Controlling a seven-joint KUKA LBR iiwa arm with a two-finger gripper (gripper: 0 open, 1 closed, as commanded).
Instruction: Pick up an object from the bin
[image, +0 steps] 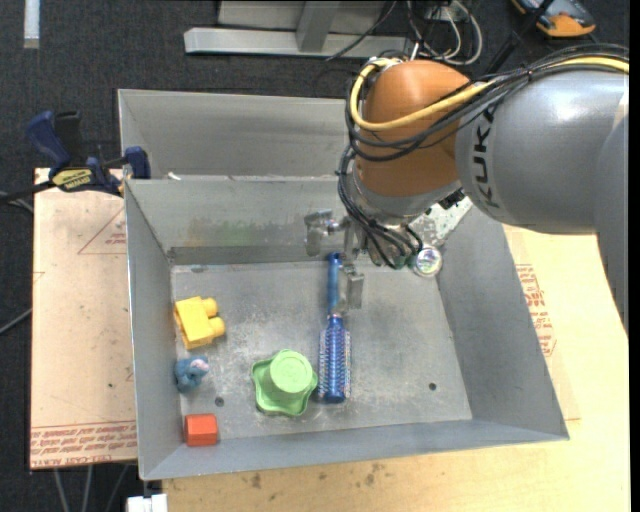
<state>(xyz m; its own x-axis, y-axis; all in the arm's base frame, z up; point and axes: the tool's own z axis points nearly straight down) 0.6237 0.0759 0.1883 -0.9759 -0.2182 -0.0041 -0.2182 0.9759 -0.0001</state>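
My gripper (337, 262) hangs under the arm's orange cover, low in the back middle of the bin. It is open. One finger (320, 234) shows to the left of the top end of a blue brush (334, 350), and the other finger (353, 288) to its right. The brush lies on the bin floor with its thin handle pointing up toward the gripper and its bristled head toward the front. Its handle end sits between the two fingers, and I cannot tell whether they touch it. A green scalloped lid (285, 383) lies against the brush head's left side.
A yellow toy block (197, 320) lies at the left of the floor. A small blue-grey figure (190, 373) sits below it, and an orange-red cube (201, 430) is in the front left corner. The arm and its cables cover the bin's back right.
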